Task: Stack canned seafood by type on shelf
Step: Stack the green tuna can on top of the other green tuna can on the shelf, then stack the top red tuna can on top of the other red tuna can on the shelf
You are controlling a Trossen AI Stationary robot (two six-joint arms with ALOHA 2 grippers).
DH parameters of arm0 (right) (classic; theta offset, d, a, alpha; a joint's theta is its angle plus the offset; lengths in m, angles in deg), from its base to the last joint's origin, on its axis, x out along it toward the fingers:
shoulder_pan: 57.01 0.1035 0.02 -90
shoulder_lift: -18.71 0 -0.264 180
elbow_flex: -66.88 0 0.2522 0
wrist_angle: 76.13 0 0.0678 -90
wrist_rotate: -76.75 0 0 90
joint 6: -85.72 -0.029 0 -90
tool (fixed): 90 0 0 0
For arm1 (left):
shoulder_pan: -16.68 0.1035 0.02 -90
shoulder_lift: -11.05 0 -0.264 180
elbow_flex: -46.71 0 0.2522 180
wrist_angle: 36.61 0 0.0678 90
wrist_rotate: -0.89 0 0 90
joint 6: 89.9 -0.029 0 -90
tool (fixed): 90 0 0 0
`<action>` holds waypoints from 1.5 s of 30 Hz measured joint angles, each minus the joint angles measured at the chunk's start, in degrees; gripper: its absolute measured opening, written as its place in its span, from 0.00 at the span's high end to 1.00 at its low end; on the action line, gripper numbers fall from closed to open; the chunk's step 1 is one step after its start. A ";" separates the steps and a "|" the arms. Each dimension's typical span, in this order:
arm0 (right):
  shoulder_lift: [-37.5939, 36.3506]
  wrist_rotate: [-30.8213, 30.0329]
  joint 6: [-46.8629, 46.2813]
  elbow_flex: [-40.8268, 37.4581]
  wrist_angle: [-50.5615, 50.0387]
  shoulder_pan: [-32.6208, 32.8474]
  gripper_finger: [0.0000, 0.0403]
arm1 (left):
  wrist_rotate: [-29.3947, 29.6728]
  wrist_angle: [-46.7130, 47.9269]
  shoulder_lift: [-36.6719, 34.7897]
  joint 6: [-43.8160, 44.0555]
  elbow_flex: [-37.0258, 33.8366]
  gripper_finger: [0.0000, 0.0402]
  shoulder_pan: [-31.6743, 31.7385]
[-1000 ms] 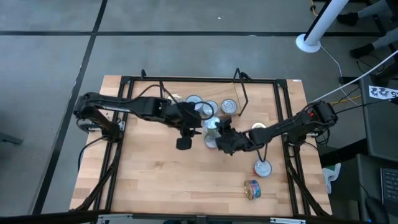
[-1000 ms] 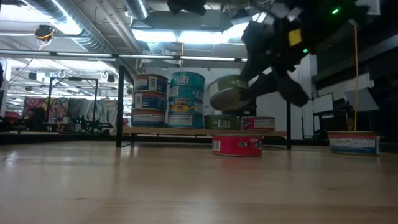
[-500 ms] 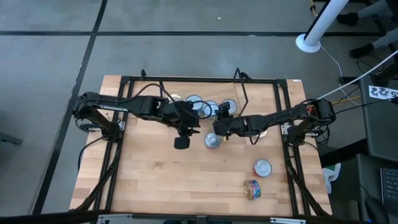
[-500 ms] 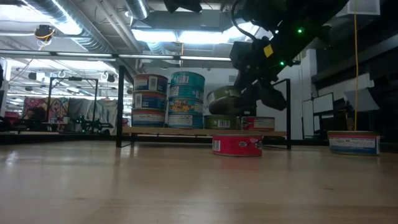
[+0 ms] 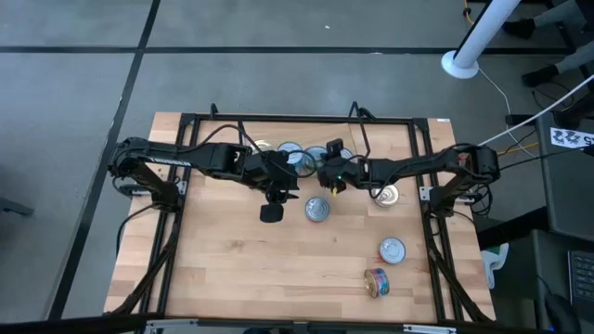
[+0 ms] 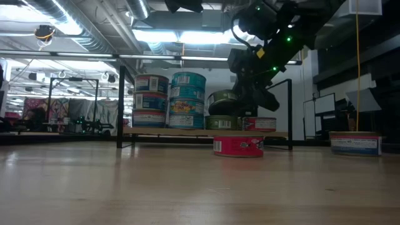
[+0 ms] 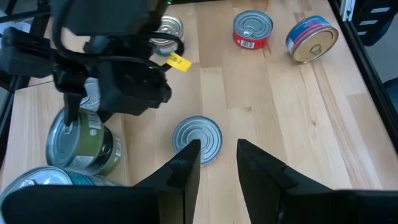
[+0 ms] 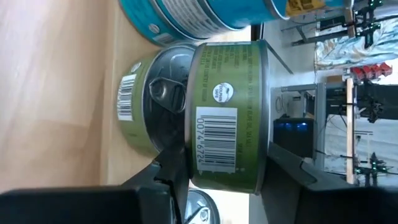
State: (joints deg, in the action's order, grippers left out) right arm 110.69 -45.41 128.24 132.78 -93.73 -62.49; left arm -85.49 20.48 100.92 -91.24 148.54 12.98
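High view — the right gripper (image 5: 331, 171) reaches across to the light-wood shelf on its black wire frame (image 5: 367, 141) near the desk's far edge, over the cluster of silver-lidded tins there. The left gripper (image 5: 276, 199) hangs just beside it, toward the desk's middle, carrying nothing. A red-sided tin (image 5: 317, 209) sits on the desk just in front of the shelf. Under the right arm the carried tin is hidden here.

Low view — the right gripper (image 6: 245, 100) pinches a green-labelled round tin (image 6: 222, 100) directly over a second green tin (image 6: 220, 122) standing on the shelf board (image 6: 150, 132). The upper tin looks tilted, its dark underside showing; whether it already touches the lower lid I cannot tell. Blue and multicoloured stacks stand on the far side of the green pair from the gripper.

Left wrist view — its own fingers (image 7: 186, 171) are spread part-way around nothing, above a silver-lidded tin (image 7: 198, 138) on the desk.

Right wrist view — the held green tin (image 8: 227, 115) overlaps the lower green tin (image 8: 149, 99), lids not parallel — slightly offset, so alignment before release is the point. The fingers' contact is in view at the tin's two ends.
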 joint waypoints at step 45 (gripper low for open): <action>-2.89 -2.10 2.82 -0.15 -2.41 1.88 0.36 | -0.02 -0.10 0.07 1.49 0.00 0.75 -0.37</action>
State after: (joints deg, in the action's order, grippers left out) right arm 107.81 -47.52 131.06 132.63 -96.13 -60.61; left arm -85.51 20.38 100.98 -89.76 148.54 12.60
